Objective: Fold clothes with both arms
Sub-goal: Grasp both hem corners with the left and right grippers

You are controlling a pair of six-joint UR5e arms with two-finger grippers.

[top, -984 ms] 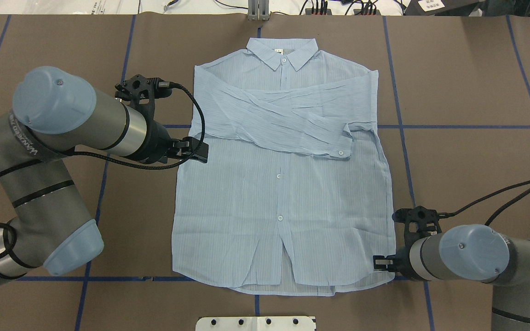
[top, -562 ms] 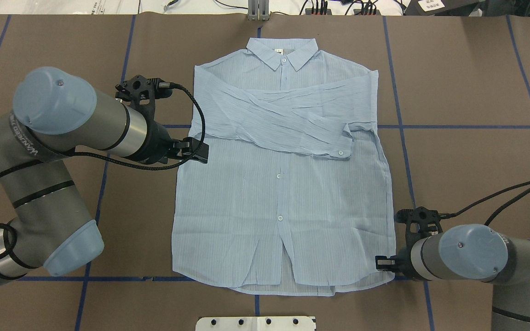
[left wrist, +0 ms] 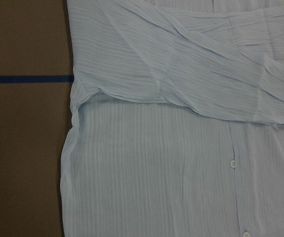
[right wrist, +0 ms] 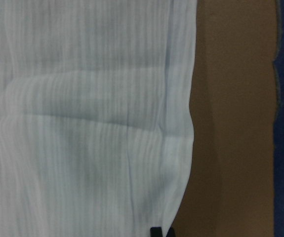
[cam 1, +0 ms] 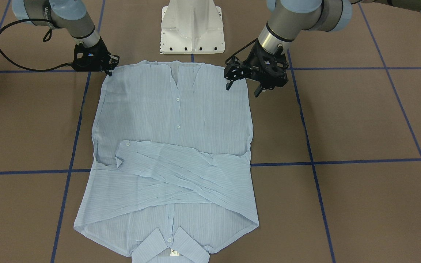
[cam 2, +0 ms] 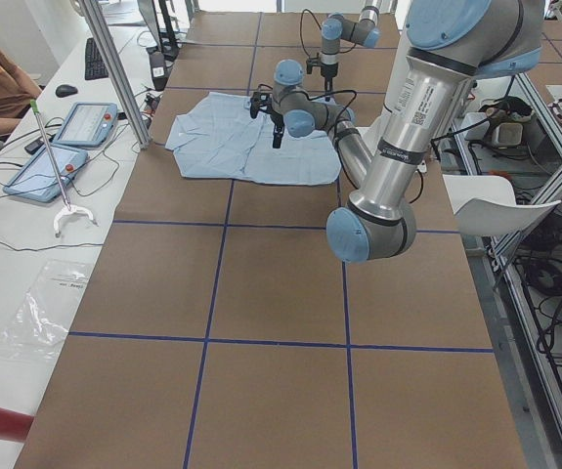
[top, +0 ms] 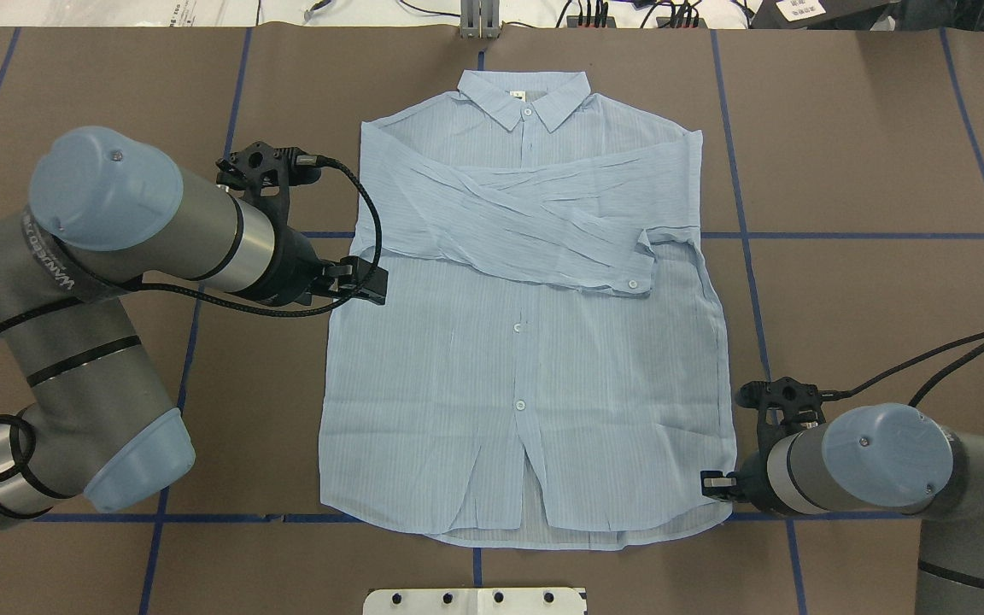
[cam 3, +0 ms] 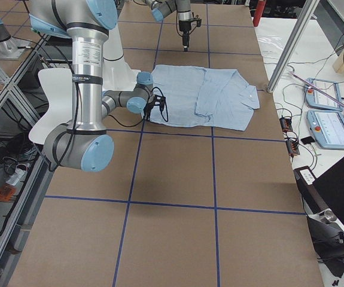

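Shirt: pale blue striped button-up shirt (top: 518, 359), flat, frame centre.
Left gripper (cam 1: 242, 90): spread wide, empty.
Right gripper (top: 708, 484): lower-right hem; shut.
Tip: pinch both hem corners evenly.

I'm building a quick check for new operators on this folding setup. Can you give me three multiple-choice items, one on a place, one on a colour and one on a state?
1. Where is the right end effector?
A. At the collar
B. At a hem corner of the shirt
C. Over a cuff

2. What colour are the tape lines on the table?
A. Blue
B. Red
C. Yellow

3. How do the sleeves lie?
A. Spread out to the sides
B. Crossed over the chest
C. Hanging off the table edge

Answers:
1. B: in the overhead view its tips sit at the hem corner nearest the robot.
2. A: the grid on the brown surface is blue.
3. B: both sleeves lie folded across the front below the collar.
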